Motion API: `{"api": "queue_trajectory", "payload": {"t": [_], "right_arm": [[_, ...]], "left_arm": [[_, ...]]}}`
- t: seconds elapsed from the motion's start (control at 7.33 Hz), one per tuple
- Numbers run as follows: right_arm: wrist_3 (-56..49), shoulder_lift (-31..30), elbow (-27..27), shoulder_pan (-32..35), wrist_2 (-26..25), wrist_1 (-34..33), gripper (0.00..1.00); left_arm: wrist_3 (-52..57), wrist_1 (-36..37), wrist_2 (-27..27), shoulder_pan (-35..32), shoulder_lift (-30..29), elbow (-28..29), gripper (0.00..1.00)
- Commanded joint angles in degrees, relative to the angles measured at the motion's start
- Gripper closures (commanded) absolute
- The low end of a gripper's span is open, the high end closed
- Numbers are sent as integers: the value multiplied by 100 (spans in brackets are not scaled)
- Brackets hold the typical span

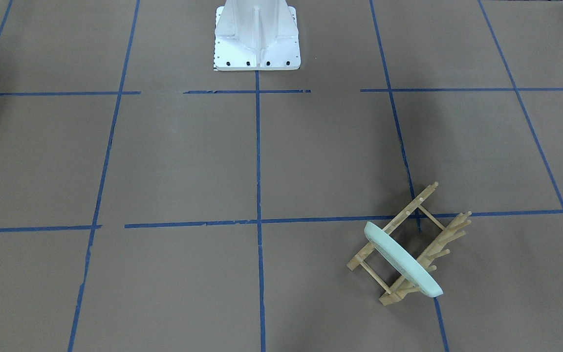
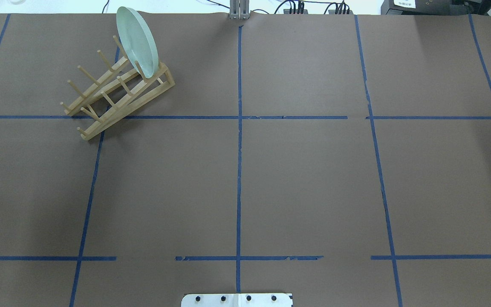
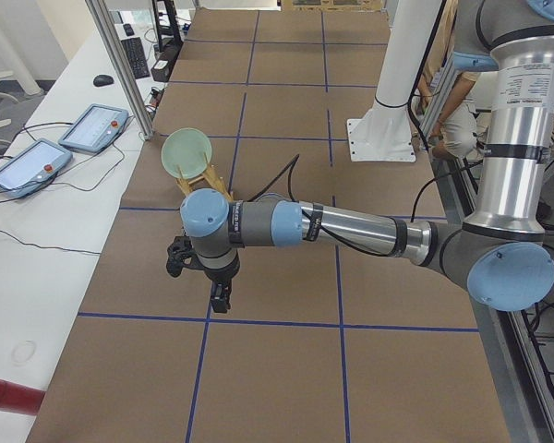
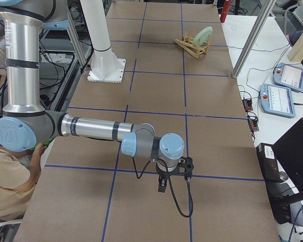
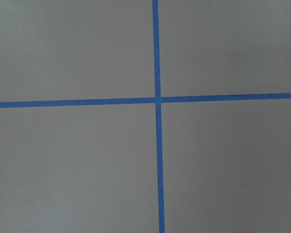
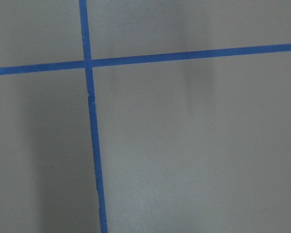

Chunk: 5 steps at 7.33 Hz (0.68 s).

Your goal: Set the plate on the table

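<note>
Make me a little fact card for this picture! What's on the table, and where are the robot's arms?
Plate: round pale mint-green glossy plate, tilted on edge in rack's end slot
Rack: light wooden dowel rack, on table
Table: brown surface, blue tape grid
Left end effector: over bare table, apart from plate; grip unclear
Right end effector: same, farther away

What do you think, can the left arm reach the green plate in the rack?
Probably yes. The plate stands on edge in the rack on that arm's side of the table, nothing blocks it, and the left gripper hovers nearby.
</note>
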Motion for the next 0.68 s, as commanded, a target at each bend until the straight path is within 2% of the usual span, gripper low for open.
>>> {"api": "queue_trajectory", "payload": {"t": [0.0,0.14,0.27,0.41,0.55], "right_arm": [[0,0,0,0,0,0,0],[0,0,0,0,0,0,0],[0,0,-9,0,0,0,0],[0,0,0,0,0,0,0],[0,0,0,0,0,0,0]], "left_arm": [[-45,-91,-187,-1,9,12,0],[-45,-301,-293,17,-9,-83,0],[-637,-894,-1478,78,-70,-84,0],[-1539,-1527,-2290,96,-70,-32,0],[-2436,-2290,-2350,166,-79,-75,0]]}}
